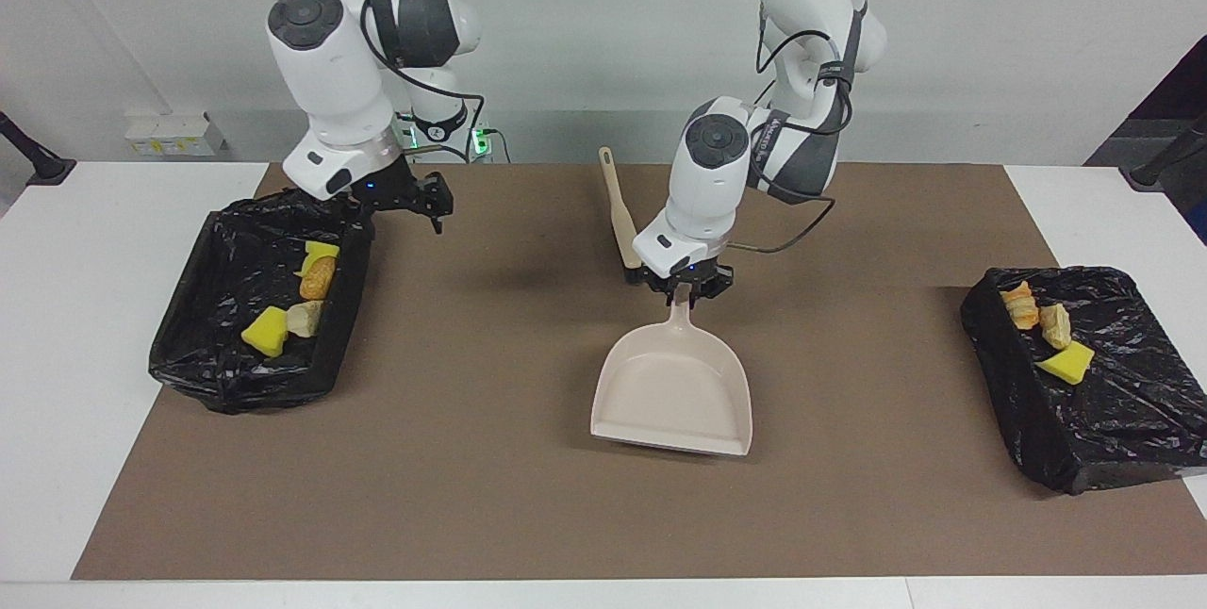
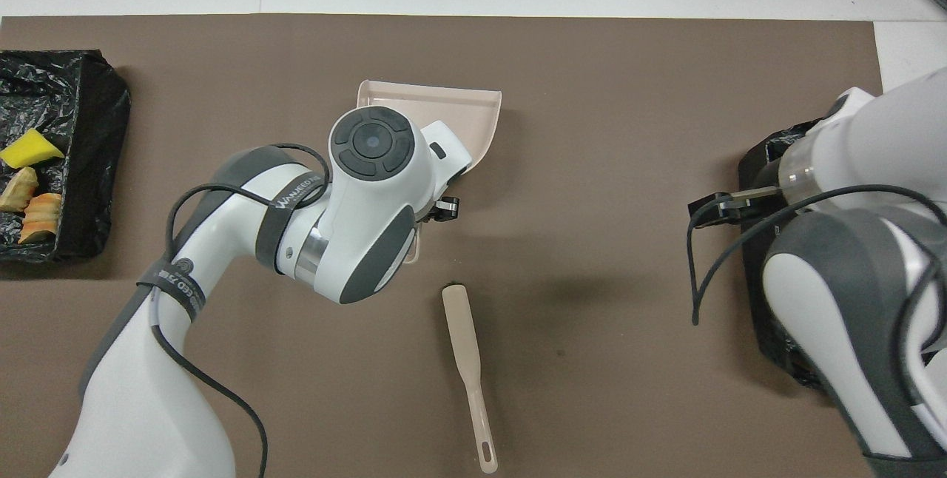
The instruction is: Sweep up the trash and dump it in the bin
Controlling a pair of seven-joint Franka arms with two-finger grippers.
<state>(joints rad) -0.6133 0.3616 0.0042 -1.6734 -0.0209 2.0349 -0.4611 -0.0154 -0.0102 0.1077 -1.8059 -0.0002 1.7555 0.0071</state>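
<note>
The brush [image 1: 618, 213] lies free on the brown mat [image 1: 471, 496] at upper centre of the facing view, its handle end toward the robots. Level with its bristle end, the left gripper [image 1: 681, 291] is clamped on the handle of the beige dustpan [image 1: 674, 392], whose pan is held up off the mat at mid-frame with its open lip toward the bottom of the frame. In the overhead view the left arm covers most of the pan, leaving only its front edge [image 2: 429, 93] showing.

The right gripper [image 1: 426, 202], at upper left of the facing view, hangs with its fingers spread and nothing between them, over the mat just beside the corner of the black-lined bin [image 1: 189, 336].

That bin holds 4 pieces of trash [image 1: 300, 298], yellow sponge chunks and tan lumps, along its inner wall. The second black-lined bin [image 1: 1113, 420], at the right edge of the facing view, holds 3 more pieces [image 1: 1042, 331] near its rim.
</note>
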